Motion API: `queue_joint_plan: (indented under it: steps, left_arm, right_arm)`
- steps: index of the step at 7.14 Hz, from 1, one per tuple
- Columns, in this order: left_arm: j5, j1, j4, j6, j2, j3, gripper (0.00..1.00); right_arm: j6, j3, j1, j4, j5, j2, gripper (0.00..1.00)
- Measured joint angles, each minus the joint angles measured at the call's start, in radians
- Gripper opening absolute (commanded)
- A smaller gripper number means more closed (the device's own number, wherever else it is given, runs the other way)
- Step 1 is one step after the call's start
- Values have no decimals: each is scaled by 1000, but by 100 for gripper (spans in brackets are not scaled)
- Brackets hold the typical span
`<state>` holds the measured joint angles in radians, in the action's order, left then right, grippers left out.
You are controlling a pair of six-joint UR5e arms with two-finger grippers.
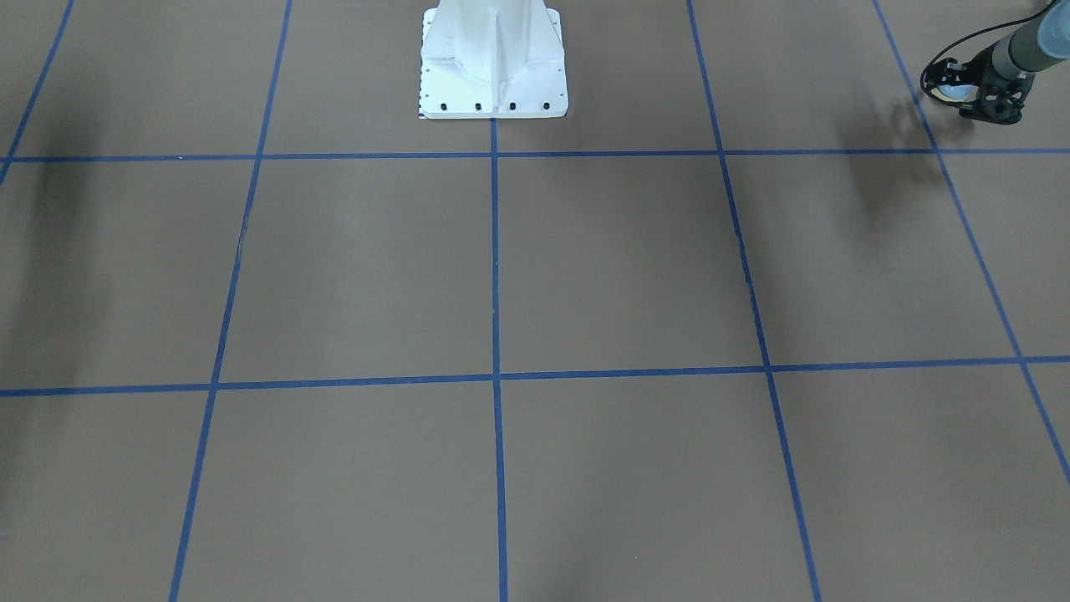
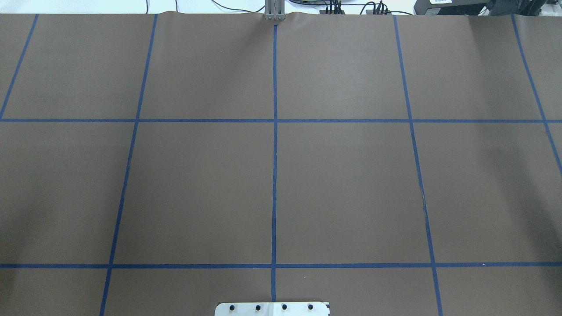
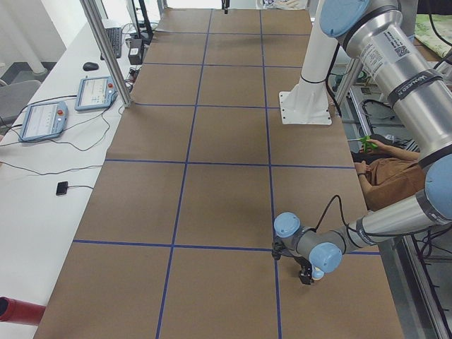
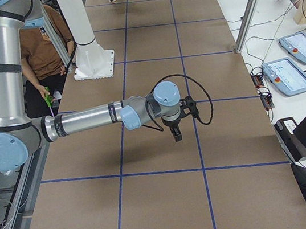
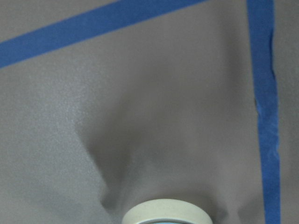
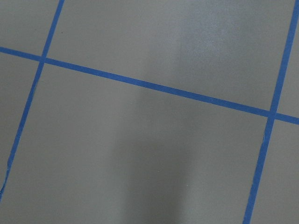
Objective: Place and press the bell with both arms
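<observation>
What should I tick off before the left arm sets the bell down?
1. Grip: the left gripper is still open around the bell on the table: not yet.
2. Set-down spot: bare brown table cover lies under the bell: ok.
3. Press readiness: the right gripper shows only from the side: cannot tell.
4. Arm spacing: the right gripper hangs far along the table from the left gripper: ok.
5. People: the seated operator is close behind the left arm: not ok.

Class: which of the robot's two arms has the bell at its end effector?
The left arm: its end effector is open around the light-blue bell; the right end effector shows none.
</observation>
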<state>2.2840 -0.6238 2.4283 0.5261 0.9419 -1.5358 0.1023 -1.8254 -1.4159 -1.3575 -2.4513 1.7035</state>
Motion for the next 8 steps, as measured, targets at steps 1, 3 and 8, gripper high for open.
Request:
queue_joint_plan:
  steps: [1, 3, 8]
  left_arm:
    - [0, 5, 0, 0, 0, 1, 95]
    - [0, 16, 0, 0, 0, 4, 77]
    - [12, 29, 40, -1, -17, 3, 7]
  right_arm:
    - [0, 0, 0, 0, 0, 0, 100]
    - [1, 0, 0, 0, -1, -1, 100]
    - [1, 0, 0, 0, -1, 0, 100]
